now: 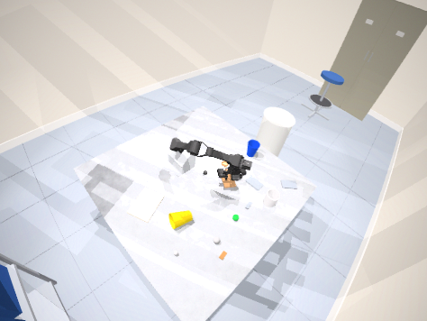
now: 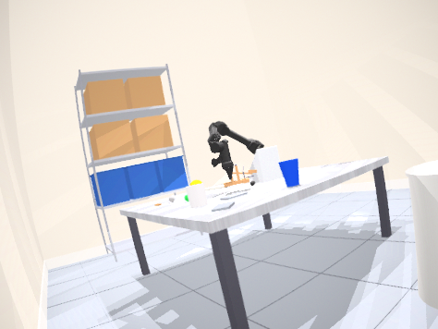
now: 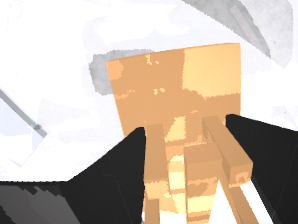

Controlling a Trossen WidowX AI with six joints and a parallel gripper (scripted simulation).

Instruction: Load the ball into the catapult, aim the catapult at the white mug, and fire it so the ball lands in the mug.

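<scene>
The orange wooden catapult (image 1: pixel 229 183) (image 2: pixel 237 183) (image 3: pixel 210 70) stands on the table under the arm. My gripper (image 1: pixel 231 175) (image 2: pixel 231 177) (image 3: pixel 185 128) is shut on the catapult, with a black finger on either side of its narrow frame in the wrist view. A small dark ball (image 1: pixel 204 172) (image 2: pixel 252 183) lies on the table beside the catapult, apart from the gripper. The white mug (image 1: pixel 270 198) (image 2: pixel 197 197) stands upright near the table edge. The fingers and arm hide part of the catapult.
A yellow cup (image 1: pixel 181 219) lies on its side. A blue cup (image 1: pixel 252 149) (image 2: pixel 289 173) stands near the table edge. A green ball (image 1: pixel 235 217), a pale ball (image 1: pixel 216 241) and an orange block (image 1: pixel 222 255) lie on the table. Flat grey pieces (image 1: pixel 254 183) (image 1: pixel 288 184) lie near the mug.
</scene>
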